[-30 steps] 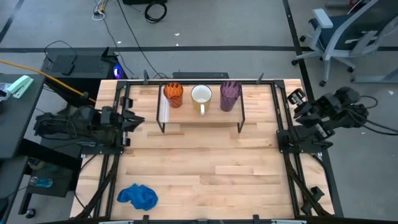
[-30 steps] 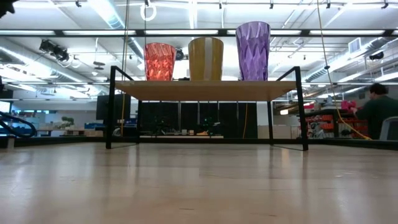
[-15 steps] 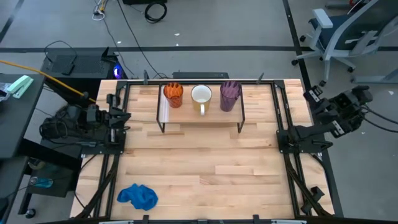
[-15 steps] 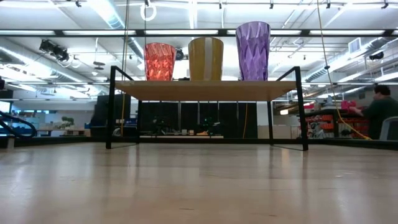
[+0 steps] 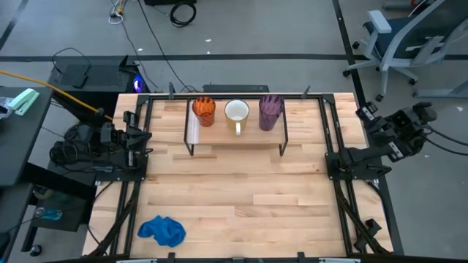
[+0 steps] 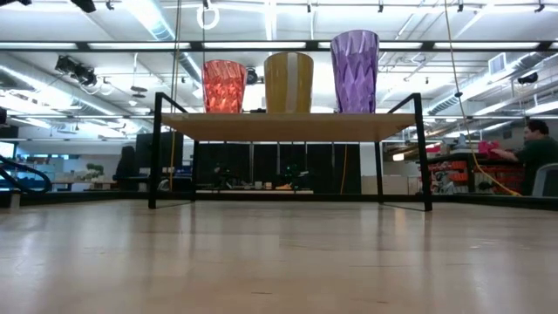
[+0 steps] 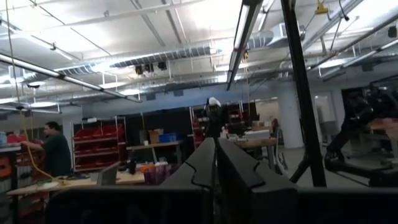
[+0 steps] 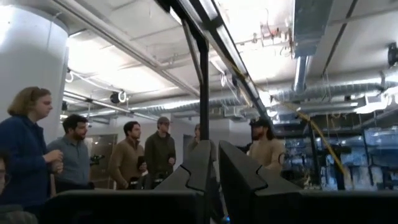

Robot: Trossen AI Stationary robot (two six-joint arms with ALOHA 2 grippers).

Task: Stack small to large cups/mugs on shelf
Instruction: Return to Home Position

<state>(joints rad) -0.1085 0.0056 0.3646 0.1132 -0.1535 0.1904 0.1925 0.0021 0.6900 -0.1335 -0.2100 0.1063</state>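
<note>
Three cups stand in a row by their bases on the shelf [image 5: 235,134] at the table's far middle: the orange cup [image 5: 203,111] on the left, the yellow mug [image 5: 237,113] in the middle, the taller purple tumbler [image 5: 271,111] on the right. The low view shows the same row, orange cup [image 6: 224,85], mug [image 6: 289,82] and tumbler [image 6: 354,71], upright on the shelf board [image 6: 288,127]. My left gripper [image 5: 147,136] hangs drawn back at the table's left edge, shut and holding nothing [image 7: 216,163]. My right gripper [image 5: 363,112] hangs at the right edge, also shut and holding nothing [image 8: 214,163].
A crumpled blue cloth [image 5: 162,230] lies near the table's front left corner. Black frame rails [image 5: 330,139] run along both side edges. Bare tabletop [image 5: 241,190] stretches in front of the shelf. Several people stand in the room beyond the table [image 8: 81,158].
My left gripper has drawn back toward the table's left edge, and my right gripper toward the right edge; the left one is now over its side rail, the right one outside its side rail. The three cups and the shelf have stayed where they were.
</note>
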